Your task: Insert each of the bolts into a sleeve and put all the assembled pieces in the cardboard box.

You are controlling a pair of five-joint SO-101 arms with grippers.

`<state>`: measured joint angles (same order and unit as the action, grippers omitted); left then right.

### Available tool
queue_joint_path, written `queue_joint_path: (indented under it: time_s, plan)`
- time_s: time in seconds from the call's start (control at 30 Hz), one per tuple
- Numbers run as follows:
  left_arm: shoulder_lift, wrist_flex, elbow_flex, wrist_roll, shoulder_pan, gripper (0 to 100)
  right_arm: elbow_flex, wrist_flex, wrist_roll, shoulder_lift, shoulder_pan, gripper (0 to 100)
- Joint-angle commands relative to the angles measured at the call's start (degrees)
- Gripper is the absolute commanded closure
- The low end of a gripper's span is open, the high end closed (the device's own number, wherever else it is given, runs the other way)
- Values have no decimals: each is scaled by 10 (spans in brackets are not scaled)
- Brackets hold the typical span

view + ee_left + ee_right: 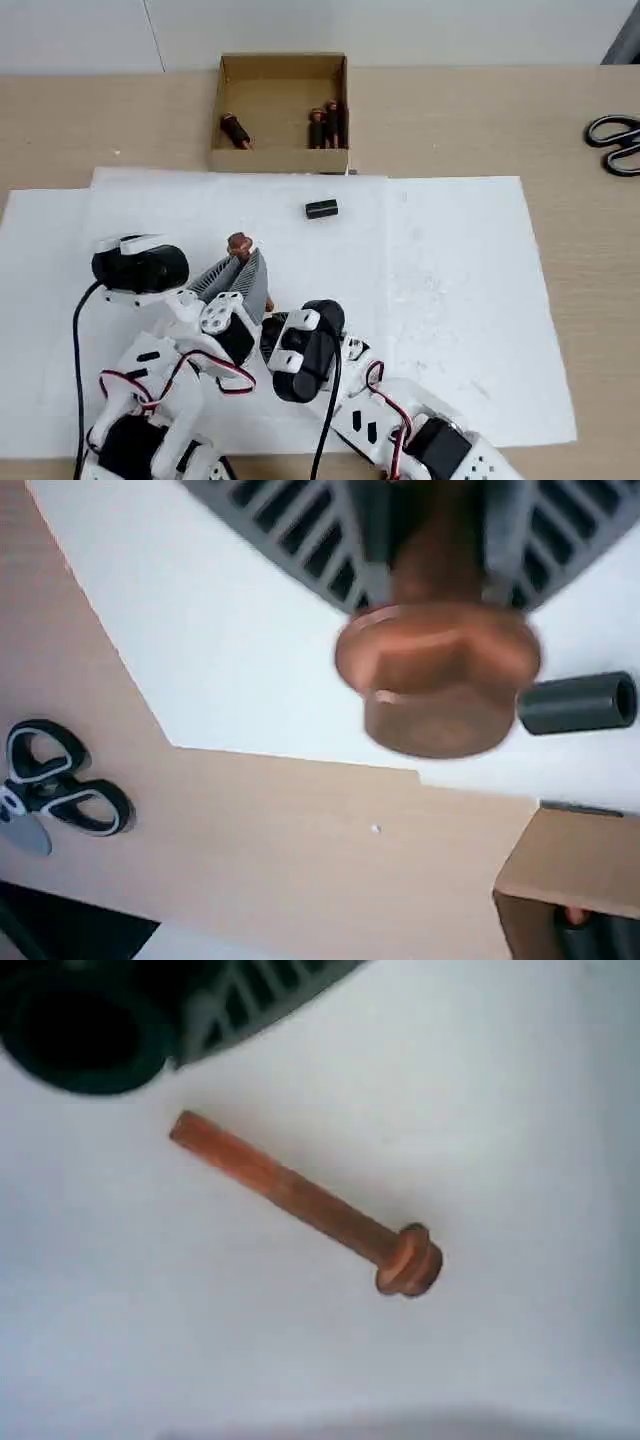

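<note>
Left gripper (241,258) is clamping a bolt (437,680), head sticking out, over the white paper (450,300). A loose sleeve (321,209) is lying farther off to its right, near the cardboard box (280,160), which is holding what look like three finished pieces (326,125). A second bolt (305,1200) is lying on the paper by the right gripper (235,1010), and I can't tell if that one's open.

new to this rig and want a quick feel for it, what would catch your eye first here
The left end effector pinches a copper bolt head-out above the white paper, close to a lone black sleeve. Beyond them, the cardboard box holds three assembled pieces. In the right wrist view a second bolt lies loose on the paper.
</note>
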<state>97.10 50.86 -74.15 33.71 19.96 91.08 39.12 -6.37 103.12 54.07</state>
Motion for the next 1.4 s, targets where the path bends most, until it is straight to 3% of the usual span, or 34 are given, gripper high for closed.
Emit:
queue_joint_path:
  time_s: [0.0,0.2,1.37]
  plan:
    - [8,-12,7,4,-1,995,-30,-3,-3,7,1,995]
    - [5,3,35,4,-1,995,-17,-4,-3,7,-36,995]
    - [8,23,18,17,24,995,-4,-69,-4,2,-35,995]
